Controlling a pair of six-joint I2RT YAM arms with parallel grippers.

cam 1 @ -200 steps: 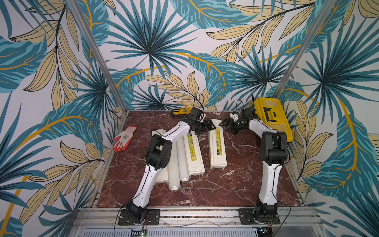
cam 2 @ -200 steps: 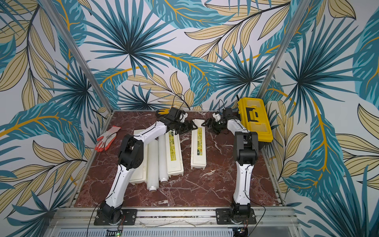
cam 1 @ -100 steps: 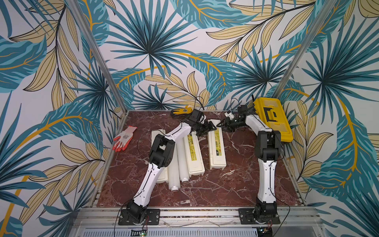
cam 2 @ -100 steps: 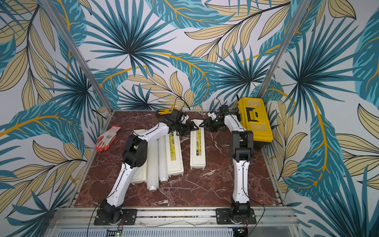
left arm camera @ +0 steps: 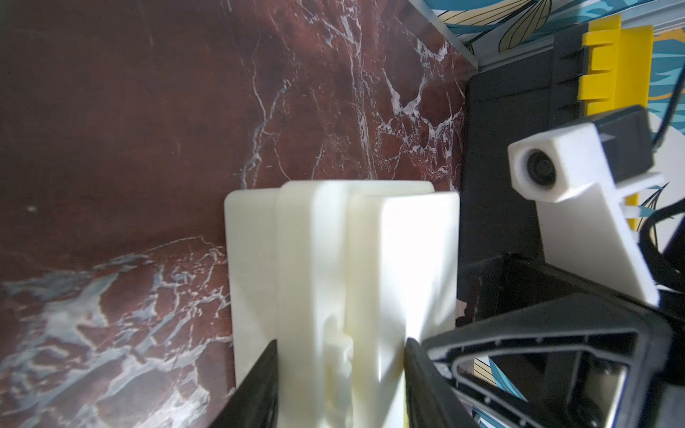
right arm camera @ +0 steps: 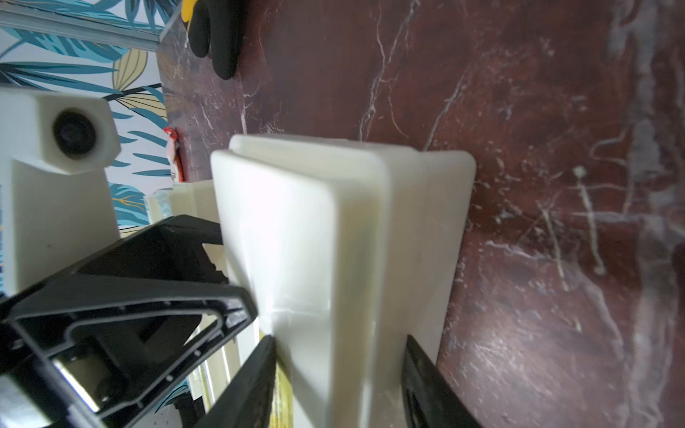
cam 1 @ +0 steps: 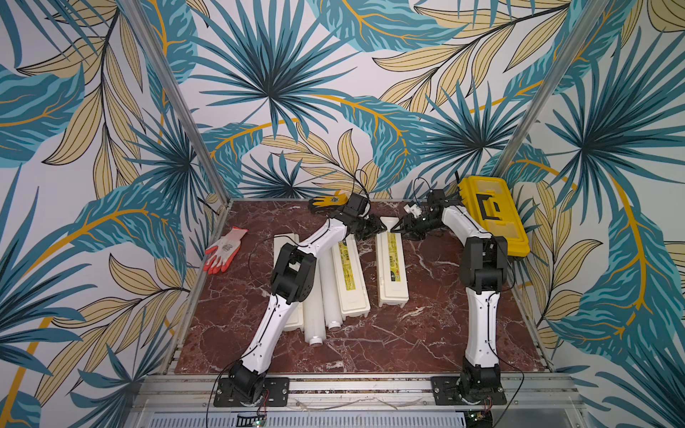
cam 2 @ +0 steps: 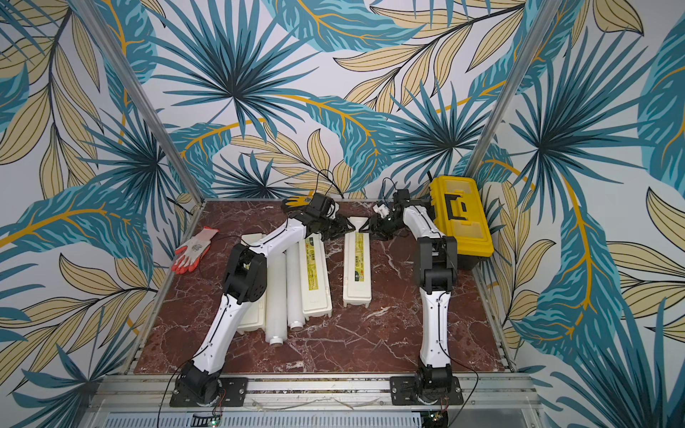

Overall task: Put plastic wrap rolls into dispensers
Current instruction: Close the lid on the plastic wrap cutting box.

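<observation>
Two sets of jaws clamp the 12 o'clock end of your long cream-white plastic dispenser box (cam 1: pixel 392 270), axis 12-to-6: left gripper (cam 1: pixel 381 226) from 9 o'clock, right gripper (cam 1: pixel 402 228) from 3; white plastic-wrap rolls (cam 1: pixel 314 318) lie at its 9.

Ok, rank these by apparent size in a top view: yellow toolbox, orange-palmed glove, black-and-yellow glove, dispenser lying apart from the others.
1. yellow toolbox
2. lone dispenser
3. orange-palmed glove
4. black-and-yellow glove, though the left arm hides part of it and it lies farthest back, so its place is unsure.
</observation>
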